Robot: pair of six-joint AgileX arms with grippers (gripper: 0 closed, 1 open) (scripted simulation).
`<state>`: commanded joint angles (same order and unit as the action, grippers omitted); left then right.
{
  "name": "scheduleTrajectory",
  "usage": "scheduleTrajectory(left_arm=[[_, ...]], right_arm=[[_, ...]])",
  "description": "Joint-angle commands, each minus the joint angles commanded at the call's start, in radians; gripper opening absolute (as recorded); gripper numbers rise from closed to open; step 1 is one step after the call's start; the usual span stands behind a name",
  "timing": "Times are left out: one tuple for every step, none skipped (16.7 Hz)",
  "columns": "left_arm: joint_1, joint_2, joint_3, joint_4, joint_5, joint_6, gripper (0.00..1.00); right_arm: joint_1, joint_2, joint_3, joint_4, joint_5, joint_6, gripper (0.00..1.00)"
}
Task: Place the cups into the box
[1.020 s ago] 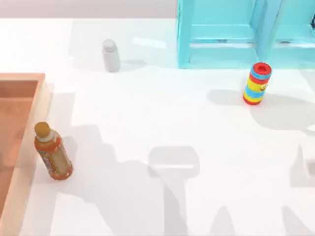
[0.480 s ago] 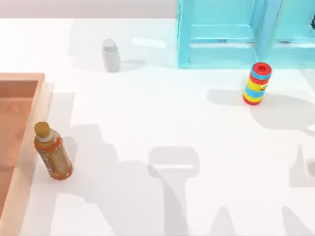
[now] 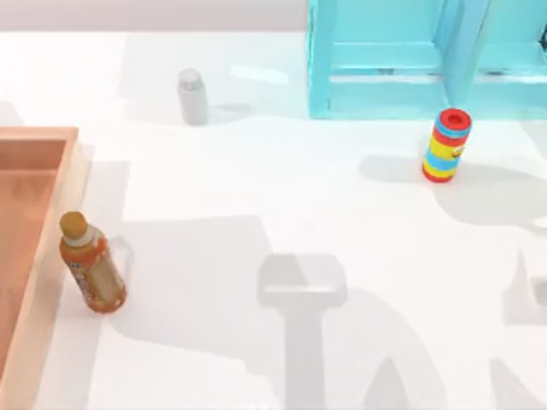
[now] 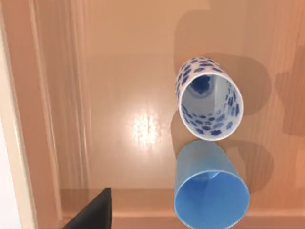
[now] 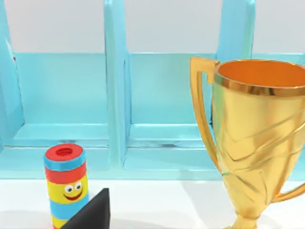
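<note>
Over the last second the shadows on the worktop by the box's [image 3: 51, 248] right rim have spread, so I judge my left arm is lifting away. My left wrist view looks down on the blue cup [image 4: 211, 191] and the floral cup [image 4: 209, 98], upright and touching on the box floor near its wall. Both are in, so I'd call the task done; I cannot tell either claw's state.

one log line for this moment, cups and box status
cups: blue cup and floral cup upright, side by side in box | left gripper: above box | task: looks complete
</note>
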<state>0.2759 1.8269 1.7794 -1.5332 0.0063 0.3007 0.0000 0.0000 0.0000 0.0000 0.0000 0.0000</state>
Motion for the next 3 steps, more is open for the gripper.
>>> scheduleTrajectory(left_arm=[[-0.001, -0.001, 0.024, -0.024, 0.0, -0.001, 1.0], [-0.001, -0.002, 0.038, -0.037, 0.0, -0.001, 1.0], [-0.002, -0.002, 0.041, -0.041, 0.0, -0.001, 1.0]], right_arm=[[0.0, 0.0, 0.0, 0.0, 0.0, 0.0, 1.0], [0.0, 0.0, 0.0, 0.0, 0.0, 0.0, 1.0], [0.0, 0.0, 0.0, 0.0, 0.0, 0.0, 1.0]])
